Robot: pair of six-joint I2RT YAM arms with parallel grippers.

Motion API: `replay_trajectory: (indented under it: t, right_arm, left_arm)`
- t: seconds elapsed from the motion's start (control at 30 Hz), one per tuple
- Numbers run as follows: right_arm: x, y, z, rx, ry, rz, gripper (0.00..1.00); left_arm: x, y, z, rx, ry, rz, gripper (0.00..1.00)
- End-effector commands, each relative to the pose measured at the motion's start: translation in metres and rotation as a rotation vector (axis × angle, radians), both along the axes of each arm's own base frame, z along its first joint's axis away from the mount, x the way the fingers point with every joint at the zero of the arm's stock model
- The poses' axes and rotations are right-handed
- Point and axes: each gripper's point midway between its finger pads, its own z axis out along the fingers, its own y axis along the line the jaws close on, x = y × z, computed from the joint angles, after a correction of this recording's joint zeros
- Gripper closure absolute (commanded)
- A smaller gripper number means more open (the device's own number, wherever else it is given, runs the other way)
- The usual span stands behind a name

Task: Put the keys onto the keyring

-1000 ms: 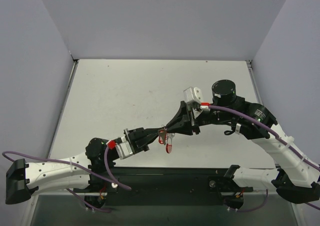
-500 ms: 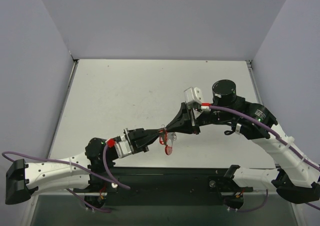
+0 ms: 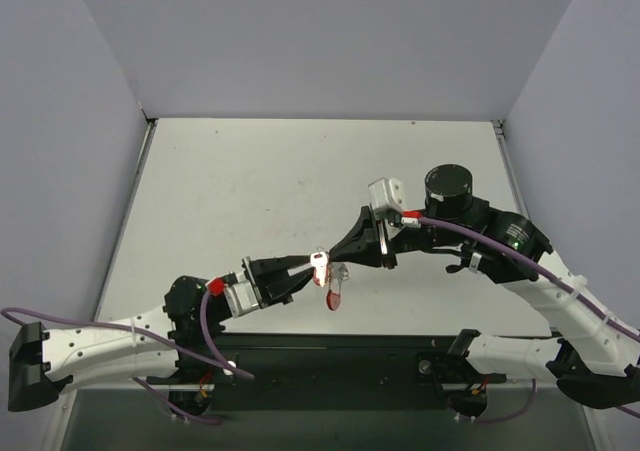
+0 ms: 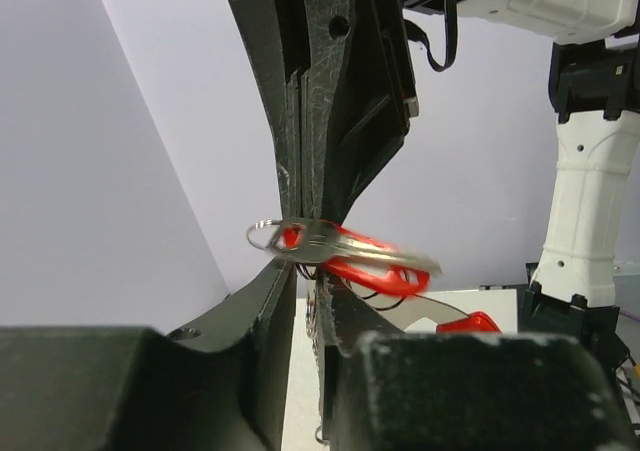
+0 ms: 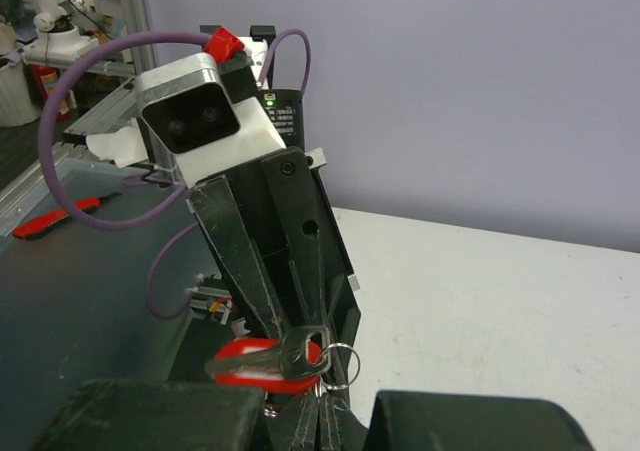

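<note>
Currently, the keys [image 3: 321, 263] and the keyring [image 3: 335, 295] hang together in the air above the desk [image 3: 250, 191], between the two hands and near the desk's front edge.

Right hand [image 3: 343, 258]: closed, pinching the keyring at its silver part, with the red arc hanging below.

Left hand [image 3: 300, 265]: fingers a narrow gap apart, tips just at a silver key. They are opening and no longer grip it.

Desk: white, matt, faintly scuffed. Plain pale grey-lilac walls [image 3: 330, 41] enclose it on three sides. A dark strip [image 3: 330, 359] runs along the near edge.
</note>
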Motion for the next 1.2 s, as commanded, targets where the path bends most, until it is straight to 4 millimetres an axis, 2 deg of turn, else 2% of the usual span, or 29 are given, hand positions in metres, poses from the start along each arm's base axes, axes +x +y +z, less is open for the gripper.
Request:
replay_trajectory:
  t: [0.0,0.07,0.17,0.47,0.67,0.83,0.97,1.07,1.1,1.13,1.17]
  right_arm:
    - [0.008,-0.004,0.009,0.037,-0.044,-0.054,1.00]
    - [0.009,-0.004,0.009,0.041,-0.048,-0.060,1.00]
    - [0.010,-0.004,0.009,0.045,-0.050,-0.065,1.00]
    - [0.012,-0.005,0.008,0.050,-0.055,-0.084,1.00]
    - [0.013,-0.007,0.008,0.049,-0.061,-0.097,1.00]
    - [0.014,-0.007,0.006,0.046,-0.062,-0.097,1.00]
    - [0.016,-0.006,0.007,0.045,-0.066,-0.101,1.00]
    - [0.017,-0.005,0.007,0.043,-0.066,-0.101,1.00]
    - [0.018,-0.005,0.006,0.041,-0.066,-0.102,1.00]
    - [0.017,-0.005,0.007,0.043,-0.067,-0.099,1.00]
    - [0.017,-0.004,0.006,0.039,-0.064,-0.096,1.00]
  left_arm:
    - [-0.008,0.028,0.054,-0.167,-0.072,0.020,0.71]
    - [-0.007,0.028,0.054,-0.162,-0.073,0.024,0.64]
    - [-0.006,0.027,0.053,-0.152,-0.076,0.029,0.60]
    - [0.000,0.030,0.043,-0.116,-0.057,0.068,0.58]
    - [0.002,0.039,0.037,-0.092,-0.040,0.091,0.57]
    - [0.001,0.049,0.034,-0.057,-0.035,0.109,0.50]
    - [0.000,0.055,0.031,-0.037,-0.030,0.116,0.41]
    - [-0.001,0.056,0.033,-0.011,-0.040,0.115,0.39]
    - [-0.001,0.050,0.024,0.045,-0.039,0.111,0.39]
    - [-0.003,0.052,0.036,0.051,-0.053,0.107,0.39]
    - [-0.002,0.048,0.035,0.087,-0.056,0.106,0.39]
